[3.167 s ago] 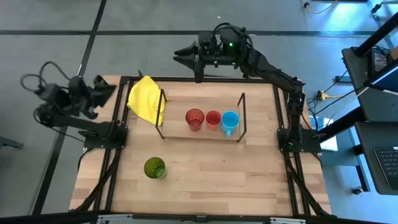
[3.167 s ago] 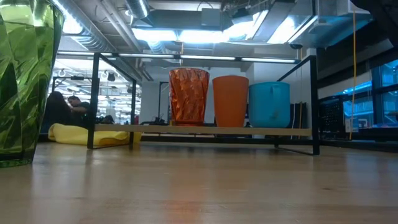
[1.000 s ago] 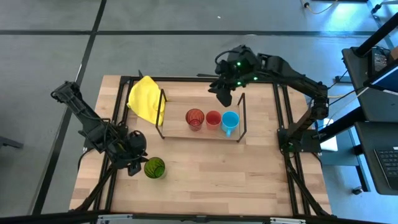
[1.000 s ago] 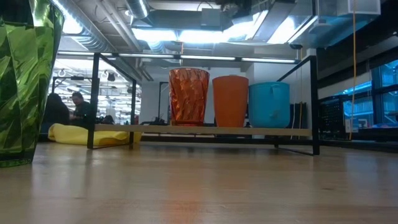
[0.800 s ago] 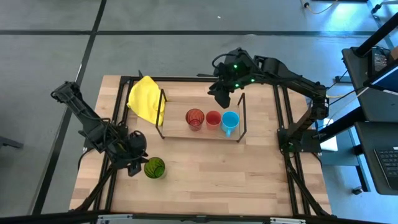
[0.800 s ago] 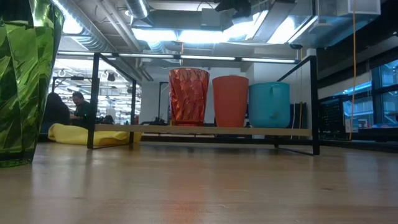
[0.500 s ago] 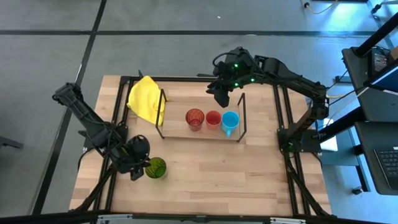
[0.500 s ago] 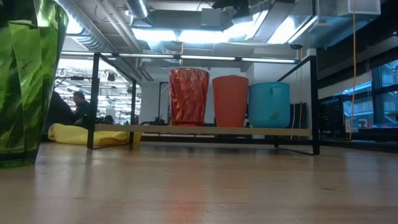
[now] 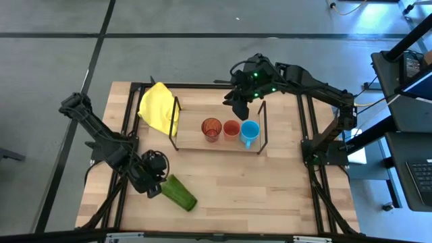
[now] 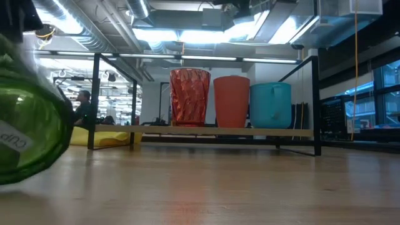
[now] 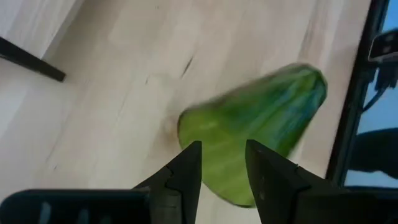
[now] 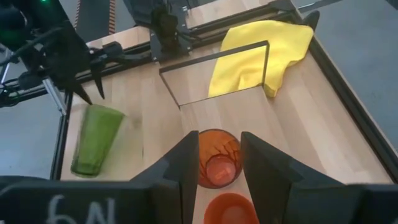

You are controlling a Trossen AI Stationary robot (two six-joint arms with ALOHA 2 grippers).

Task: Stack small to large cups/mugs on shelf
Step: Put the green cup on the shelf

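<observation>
The green tumbler [image 9: 179,193] is tilted steeply over the tabletop, blurred, rim end toward my left gripper [image 9: 156,186] and base toward the near right [image 10: 25,137]. My left gripper [image 11: 222,163] is open, low over the table, right at that rim end. On the shelf [image 9: 219,142] stand the orange-red tumbler [image 9: 211,127], the red cup [image 9: 231,127] and the light blue mug [image 9: 250,130]. My right gripper [image 9: 237,108] hovers open above the shelf's far edge, over the orange-red tumbler [image 12: 214,158]. My left gripper stands with its open fingers [image 11: 189,163] at the green tumbler's rim end [image 11: 205,134], slanting down from the table's left. Whether a finger touches the tumbler, I cannot tell. The tumbler does not rest with its side on the table.
A yellow cloth [image 9: 158,106] lies at the shelf's left end, draped against the black wire frame [image 9: 175,125]. Another wire frame [image 9: 263,125] closes the right end. Bare tabletop spreads near and right of the tilted tumbler [image 9: 270,189]. A person shows far off in the room [image 10: 80,103].
The green tumbler has tipped from upright to a steep tilt, base swinging toward the near right, as my left gripper moved right and slightly nearer against where it stood. My right gripper has come down over the shelf's far edge.
</observation>
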